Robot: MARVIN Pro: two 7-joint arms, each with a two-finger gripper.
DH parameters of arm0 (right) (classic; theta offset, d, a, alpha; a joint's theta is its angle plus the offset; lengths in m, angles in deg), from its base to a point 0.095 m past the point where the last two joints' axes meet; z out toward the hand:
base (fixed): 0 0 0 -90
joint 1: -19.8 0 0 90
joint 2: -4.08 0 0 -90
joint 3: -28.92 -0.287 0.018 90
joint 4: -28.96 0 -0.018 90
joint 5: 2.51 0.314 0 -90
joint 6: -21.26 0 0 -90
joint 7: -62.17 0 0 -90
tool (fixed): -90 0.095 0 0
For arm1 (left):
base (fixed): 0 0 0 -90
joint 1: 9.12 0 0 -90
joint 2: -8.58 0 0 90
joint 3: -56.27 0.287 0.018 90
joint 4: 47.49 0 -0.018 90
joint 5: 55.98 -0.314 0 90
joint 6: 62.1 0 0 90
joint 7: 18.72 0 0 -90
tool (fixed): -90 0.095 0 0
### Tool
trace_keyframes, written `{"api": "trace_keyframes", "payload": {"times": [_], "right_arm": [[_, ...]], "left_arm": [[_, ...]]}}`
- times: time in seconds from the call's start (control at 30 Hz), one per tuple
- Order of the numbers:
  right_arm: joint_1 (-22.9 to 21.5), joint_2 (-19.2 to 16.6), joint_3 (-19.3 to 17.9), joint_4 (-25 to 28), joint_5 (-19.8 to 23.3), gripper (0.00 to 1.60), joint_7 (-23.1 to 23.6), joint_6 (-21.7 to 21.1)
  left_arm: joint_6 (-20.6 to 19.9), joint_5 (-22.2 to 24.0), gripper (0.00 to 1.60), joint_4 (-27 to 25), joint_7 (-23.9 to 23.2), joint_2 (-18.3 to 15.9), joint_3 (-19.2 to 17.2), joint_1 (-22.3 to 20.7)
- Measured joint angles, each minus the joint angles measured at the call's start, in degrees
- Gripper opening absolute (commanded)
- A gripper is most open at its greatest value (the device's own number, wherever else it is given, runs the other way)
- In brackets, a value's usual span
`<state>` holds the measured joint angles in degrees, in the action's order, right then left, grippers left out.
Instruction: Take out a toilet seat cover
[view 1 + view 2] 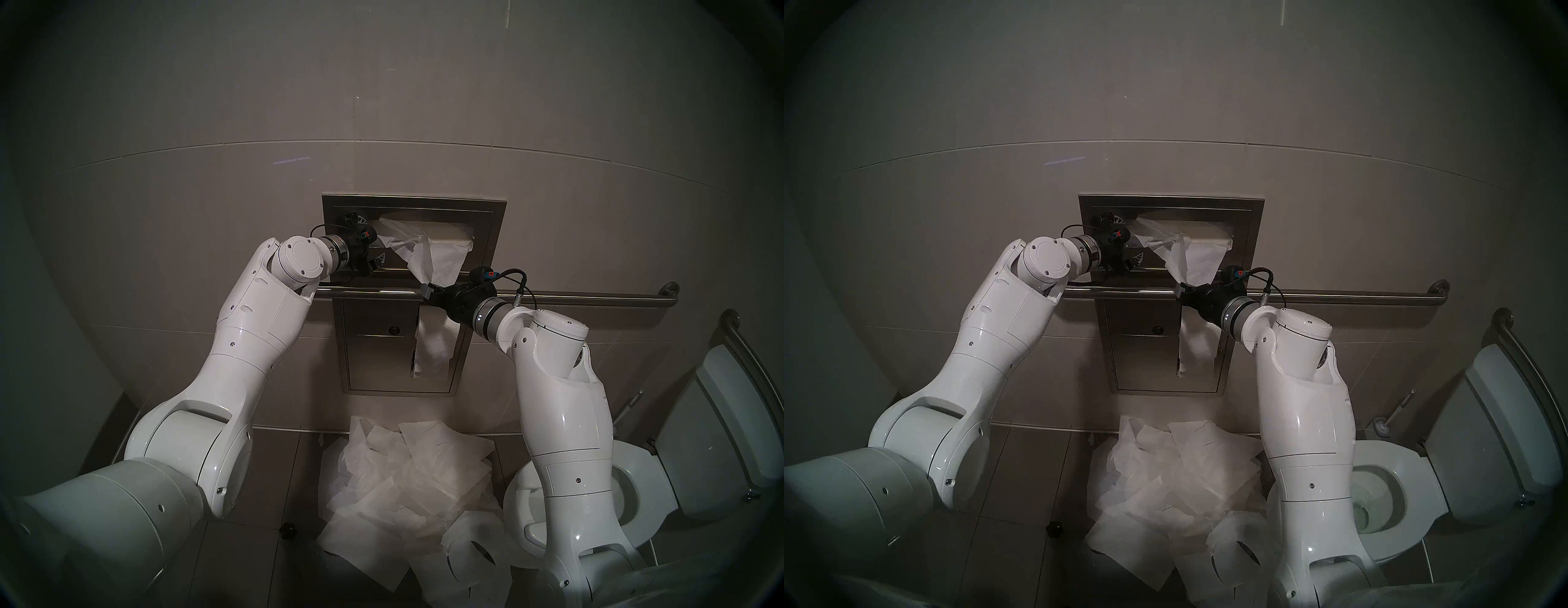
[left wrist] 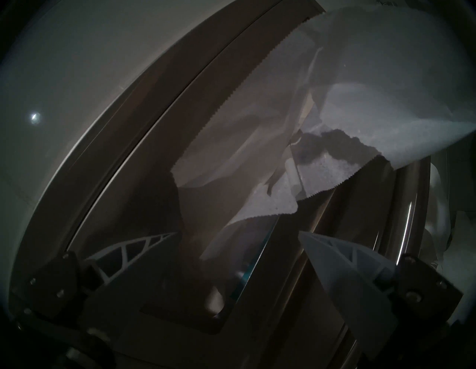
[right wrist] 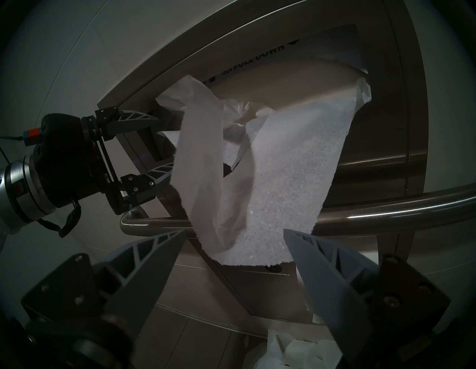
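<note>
A crinkled white toilet seat cover (image 1: 428, 259) (image 1: 1191, 259) hangs out of the slot of the steel wall dispenser (image 1: 492, 212), its lower end draped over the grab bar. My left gripper (image 1: 373, 242) (image 2: 238, 233) stands open at the slot's left side, its fingers (image 3: 139, 119) beside the sheet's left fold (image 2: 386, 77) and apart from it. My right gripper (image 1: 428, 293) (image 3: 233, 232) is open just below, and the sheet's bottom edge (image 3: 270, 180) hangs between its spread fingertips without being pinched.
A steel grab bar (image 1: 551, 297) runs across the wall in front of the dispenser. Toilet paper (image 1: 432, 348) hangs from the lower panel. Several loose seat covers (image 1: 415, 488) lie piled on the floor. The toilet (image 1: 645, 458) is at the right.
</note>
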<state>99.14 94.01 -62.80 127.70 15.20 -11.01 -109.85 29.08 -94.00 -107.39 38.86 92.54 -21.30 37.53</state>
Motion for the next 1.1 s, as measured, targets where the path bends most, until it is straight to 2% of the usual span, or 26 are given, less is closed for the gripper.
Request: {"api": "trace_keyframes", "payload": {"times": [0.03, 0.1, 0.13, 0.23, 0.3, 0.33, 0.37, 0.83, 1.1], "right_arm": [[0.0, 0.0, 0.0, 0.0, 0.0, 1.33, 0.0, 0.0], [0.0, 0.0, 0.0, 0.0, 0.0, 1.33, 0.0, 0.0], [0.0, 0.0, 0.0, 0.0, 0.0, 1.33, 0.0, 0.0], [0.0, 0.0, 0.0, 0.0, 0.0, 1.33, 0.0, 0.0], [0.0, 0.0, 0.0, 0.0, 0.0, 1.33, 0.0, 0.0], [0.0, 0.0, 0.0, 0.0, 0.0, 1.33, 0.0, 0.0], [0.0, 0.0, 0.0, 0.0, 0.0, 1.33, 0.0, 0.0], [0.0, 0.0, 0.0, 0.1, 0.0, 1.33, 0.0, 0.0], [0.0, 0.0, 0.0, 0.1, 0.0, 1.33, 0.0, 0.0]], "left_arm": [[0.1, 0.0, 0.7, 0.2, 0.0, 0.1, 0.0, -0.1], [0.5, -0.2, 0.73, 1.6, 0.0, 0.4, -0.3, -0.9], [0.9, -0.3, 0.96, 2.6, 0.0, 0.7, -0.5, -1.5], [1.3, -0.4, 0.95, 3.9, 0.0, 1.0, -0.7, -2.2], [1.6, -0.4, 0.8, 4.8, 0.0, 1.3, -0.8, -2.7], [1.7, -0.4, 0.53, 5.1, 0.0, 1.4, -0.9, -2.9], [1.9, -0.4, 0.0, 5.5, 0.0, 1.5, -0.9, -3.2], [6.2, -0.4, 0.0, 11.7, 0.2, 2.3, -1.3, -7.2], [8.9, 0.6, 0.0, 12.3, 0.5, 2.3, -2.6, -8.2]]}}
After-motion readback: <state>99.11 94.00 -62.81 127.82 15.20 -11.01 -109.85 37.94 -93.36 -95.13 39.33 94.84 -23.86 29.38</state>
